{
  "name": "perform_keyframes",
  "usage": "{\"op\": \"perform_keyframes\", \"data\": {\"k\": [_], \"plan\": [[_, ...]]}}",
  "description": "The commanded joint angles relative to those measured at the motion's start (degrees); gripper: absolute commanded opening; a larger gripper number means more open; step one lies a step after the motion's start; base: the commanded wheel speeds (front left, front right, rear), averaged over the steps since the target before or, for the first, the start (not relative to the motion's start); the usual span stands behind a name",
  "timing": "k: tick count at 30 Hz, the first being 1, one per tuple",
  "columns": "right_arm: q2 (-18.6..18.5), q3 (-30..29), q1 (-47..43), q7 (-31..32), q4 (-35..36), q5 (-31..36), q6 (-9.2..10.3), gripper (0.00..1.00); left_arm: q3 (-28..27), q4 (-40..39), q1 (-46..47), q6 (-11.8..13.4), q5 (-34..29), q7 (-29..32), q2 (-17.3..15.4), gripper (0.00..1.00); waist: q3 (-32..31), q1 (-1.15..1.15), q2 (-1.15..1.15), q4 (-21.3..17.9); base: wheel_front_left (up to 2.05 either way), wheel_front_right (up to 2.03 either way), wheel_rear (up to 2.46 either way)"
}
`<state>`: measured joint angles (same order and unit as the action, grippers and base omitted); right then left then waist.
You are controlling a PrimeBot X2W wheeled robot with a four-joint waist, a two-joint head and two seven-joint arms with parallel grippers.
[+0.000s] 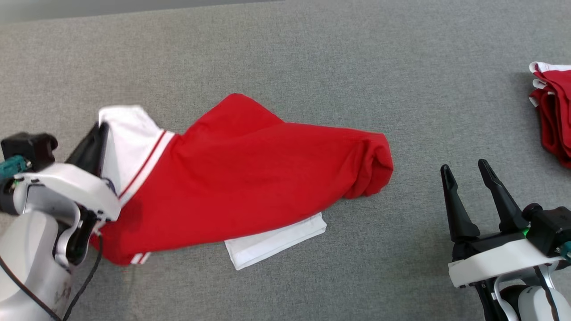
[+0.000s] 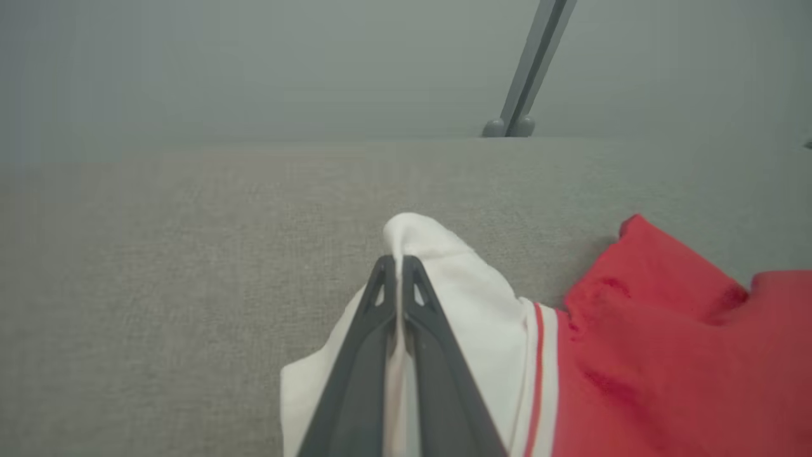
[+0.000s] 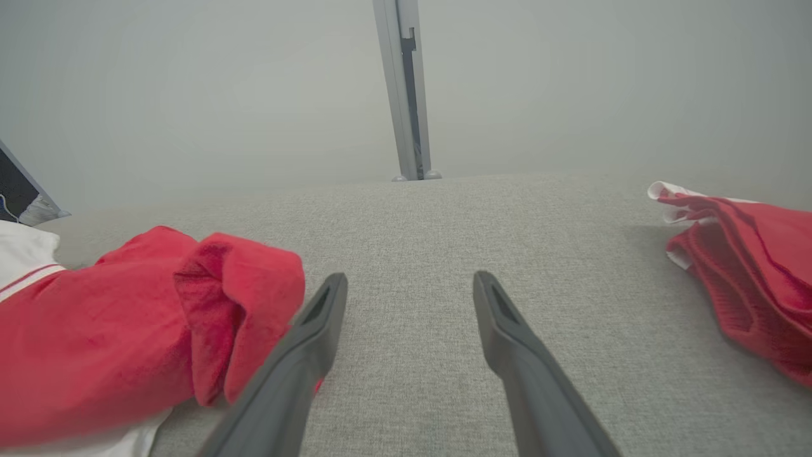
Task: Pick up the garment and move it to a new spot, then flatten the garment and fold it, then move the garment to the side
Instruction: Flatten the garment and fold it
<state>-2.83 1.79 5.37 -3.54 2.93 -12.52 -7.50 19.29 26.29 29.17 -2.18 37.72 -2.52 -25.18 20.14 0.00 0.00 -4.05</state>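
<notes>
While our left claw [image 2: 398, 261] pinches the white left edge of the garment [image 1: 241, 178], the rest lies on the tabletop [image 1: 312, 67]; our right claw [image 1: 464, 166] stands spread, right of it, apart.

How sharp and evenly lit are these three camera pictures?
Head view: soft even light, sharp, faint shadow under the red and white garment. Left wrist view: hazy grey background, left gripper crisp. Right wrist view: same haze, grey surface's far edge bowed.

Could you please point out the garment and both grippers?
garment [image 1: 250, 178], head view, red body.
left gripper [image 2: 398, 261], left wrist view, fingertips shut on white cloth.
right gripper [image 1: 463, 165], head view, between open fingertips.
</notes>
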Motion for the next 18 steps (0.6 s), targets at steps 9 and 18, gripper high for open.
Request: {"op": "perform_keyframes", "data": {"k": [9,18], "plan": [[-0.2,-0.1,-1.1,-0.5,-0.7,-0.8,0.02,1.0,0.5,-10.3,3.3,3.6,-5.5,-6.8,-0.5,0.0,-2.5,0.0,0.0,-0.9,0.0,0.0,0.0],[-0.2,-1.2,-2.7,-0.1,-0.3,-1.1,0.02,1.0,2.1,-23.7,-4.3,7.6,-10.3,-10.4,-1.4,0.0,-4.6,0.0,0.0,-0.2,0.0,0.0,0.0]]}}
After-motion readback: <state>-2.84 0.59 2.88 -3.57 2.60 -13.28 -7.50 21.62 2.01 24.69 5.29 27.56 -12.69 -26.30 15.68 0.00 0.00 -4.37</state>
